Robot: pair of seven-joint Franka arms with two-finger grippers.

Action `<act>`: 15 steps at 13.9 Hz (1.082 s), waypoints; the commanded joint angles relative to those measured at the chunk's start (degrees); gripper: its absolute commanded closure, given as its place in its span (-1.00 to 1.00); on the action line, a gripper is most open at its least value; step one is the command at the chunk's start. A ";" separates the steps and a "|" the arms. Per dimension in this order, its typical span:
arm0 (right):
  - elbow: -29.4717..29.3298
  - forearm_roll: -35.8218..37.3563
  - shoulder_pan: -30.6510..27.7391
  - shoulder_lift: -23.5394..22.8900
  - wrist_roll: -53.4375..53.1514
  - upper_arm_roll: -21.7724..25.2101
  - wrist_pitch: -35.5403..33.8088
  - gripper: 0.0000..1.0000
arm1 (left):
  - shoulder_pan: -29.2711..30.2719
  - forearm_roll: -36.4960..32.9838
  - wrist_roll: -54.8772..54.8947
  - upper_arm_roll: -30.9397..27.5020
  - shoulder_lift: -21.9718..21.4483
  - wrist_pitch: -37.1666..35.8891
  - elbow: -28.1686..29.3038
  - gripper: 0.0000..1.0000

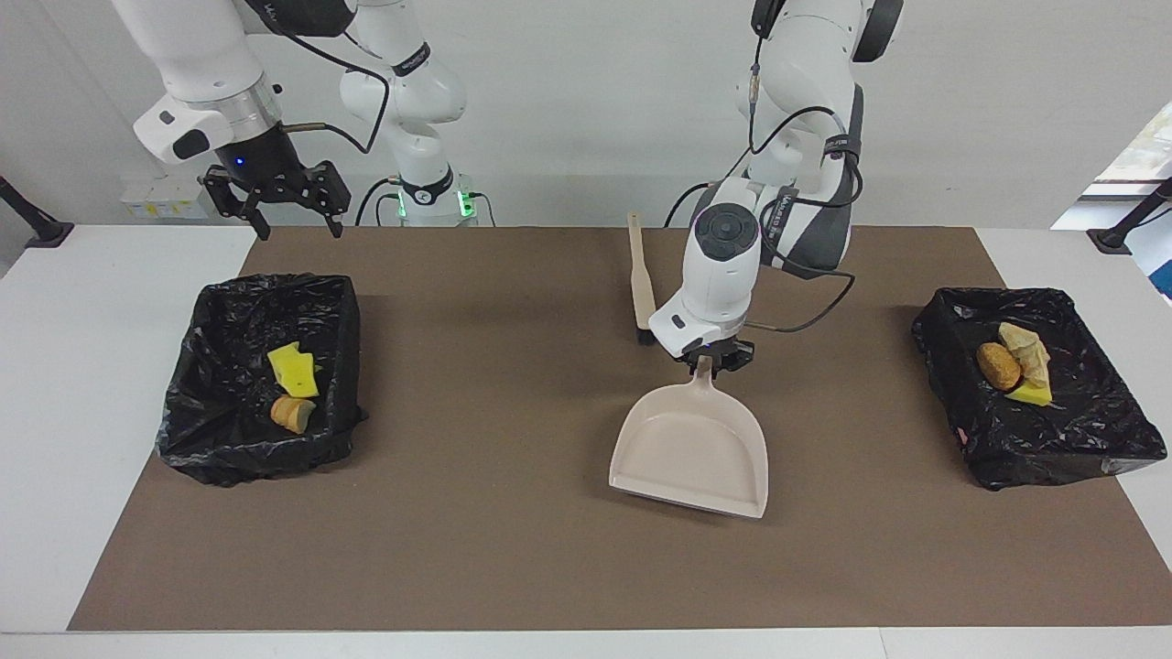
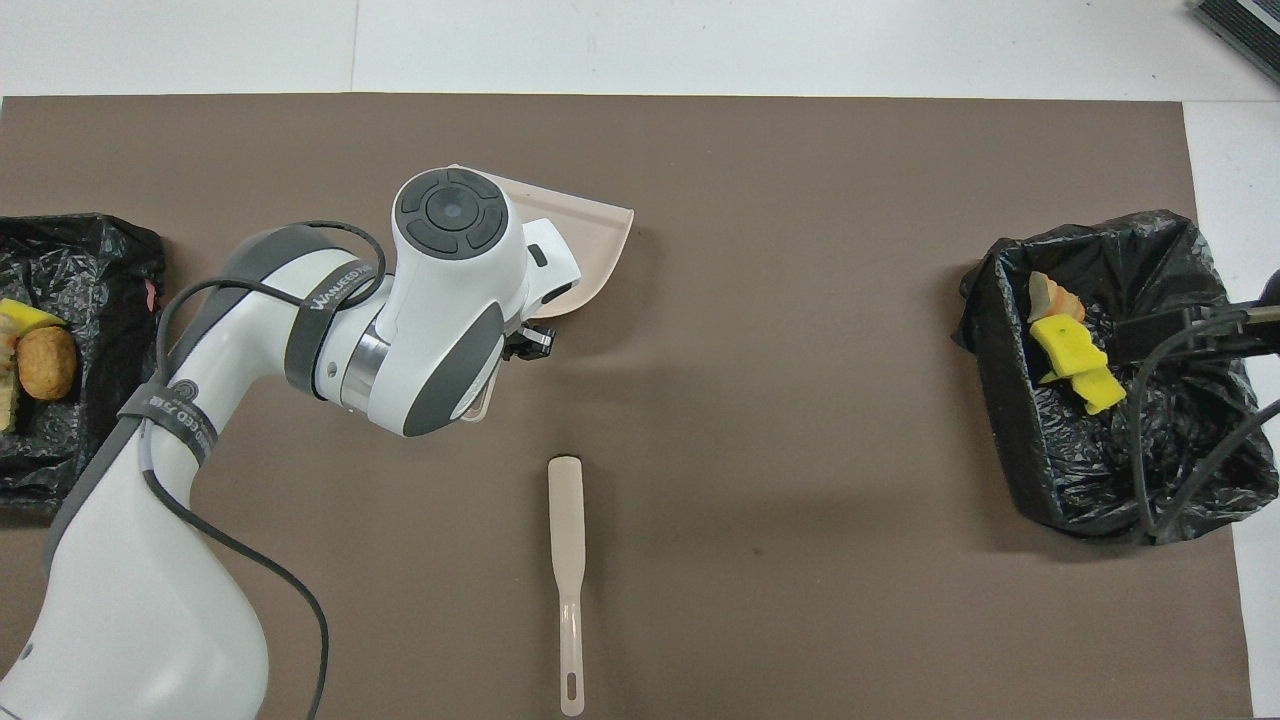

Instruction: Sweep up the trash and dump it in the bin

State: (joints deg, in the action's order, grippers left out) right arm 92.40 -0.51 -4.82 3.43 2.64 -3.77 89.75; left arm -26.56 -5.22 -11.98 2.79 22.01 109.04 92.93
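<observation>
Left claw [image 1: 707, 363] clenched on the dustpan [image 1: 691, 453] handle, pan flat and empty above the brown mat [image 1: 513, 549], mouth pointing away from the robots; probably being parked, since no trash is loose on the mat. Brush [image 1: 640, 279] lies flat just beside the left arm, nearer the robots than the pan, ungripped. Right claw [image 1: 275, 197] released, fingers spread, waiting up over the table edge near its bin.

Trash all binned: yellow sponge [image 1: 293, 369] and tan lump [image 1: 292, 413] in the black-lined bin [image 1: 211, 430] at the right arm's end; bread pieces [image 1: 1012, 357] and sponge chunk [image 1: 1031, 393] in the other bin [image 1: 1090, 439] at the left arm's end. Both well apart from the left claw. Task looks near done.
</observation>
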 commanded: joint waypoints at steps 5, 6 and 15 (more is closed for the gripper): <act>0.85 -0.81 -0.37 0.79 -0.89 -0.19 -0.45 -1.00 | -0.68 0.92 0.11 -0.77 -0.48 0.04 0.23 1.00; 0.85 -0.81 -0.37 0.79 -0.89 -0.19 -0.45 -1.00 | -0.60 0.92 0.20 -0.77 -0.48 0.04 0.23 1.00; 0.85 -0.81 -0.28 0.79 -0.89 -0.19 -0.36 -1.00 | -4.10 5.31 -3.47 -0.94 4.59 1.18 -3.09 1.00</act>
State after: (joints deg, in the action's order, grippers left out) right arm 92.40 -0.51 -4.82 3.43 2.64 -3.77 89.75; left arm -27.61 -0.61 -12.55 2.96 22.65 109.44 92.84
